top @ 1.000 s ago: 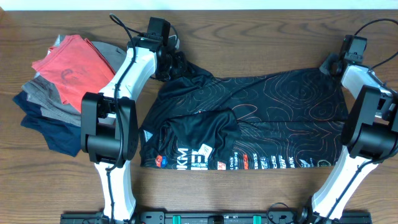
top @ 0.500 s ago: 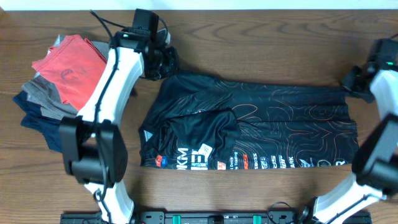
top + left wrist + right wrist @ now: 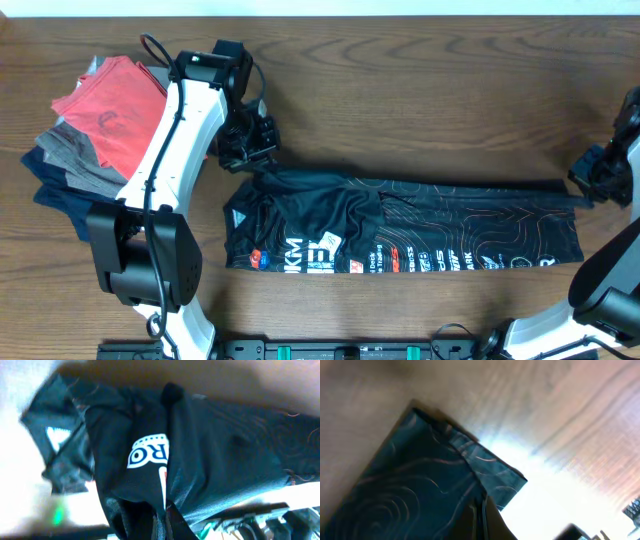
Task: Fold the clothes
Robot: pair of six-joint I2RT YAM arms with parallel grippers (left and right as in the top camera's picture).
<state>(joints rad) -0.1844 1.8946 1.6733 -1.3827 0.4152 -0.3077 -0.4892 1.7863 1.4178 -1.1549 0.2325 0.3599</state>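
— Where is the black jersey [image 3: 400, 235] at this moment?

— It is stretched as a long, narrow band across the near half of the wooden table [image 3: 420, 80], with its white lettering [image 3: 310, 252] running along the edge nearest the robot's base. The pile of folded garments [image 3: 75, 160], red shirt [image 3: 105, 105] on top, sits well apart at the left, so nothing crowds the fold

— And the grippers?

— The left gripper [image 3: 252, 152] is clamped on the far left corner, and its wrist view shows dark fabric bunched and hanging from between the fingers. The right gripper [image 3: 590, 185] pinches the far right corner, where its wrist view shows a doubled hem leading down into closed fingers

— Why take it by both ends?

— I judge this to be a lengthwise fold. Gripping the two far corners at once pulls the back edge straight and taut between them, so it can be laid parallel to the lettered edge instead of sagging in the middle

— What could spoil it?

— The left end is rumpled, with a loose flap lying bunched over the lettering there. The shiny cloth also looks slippery, so an uneven pull from either arm could skew the edge. The next move calls for both arms to travel evenly and to let go only once the edge lies flat
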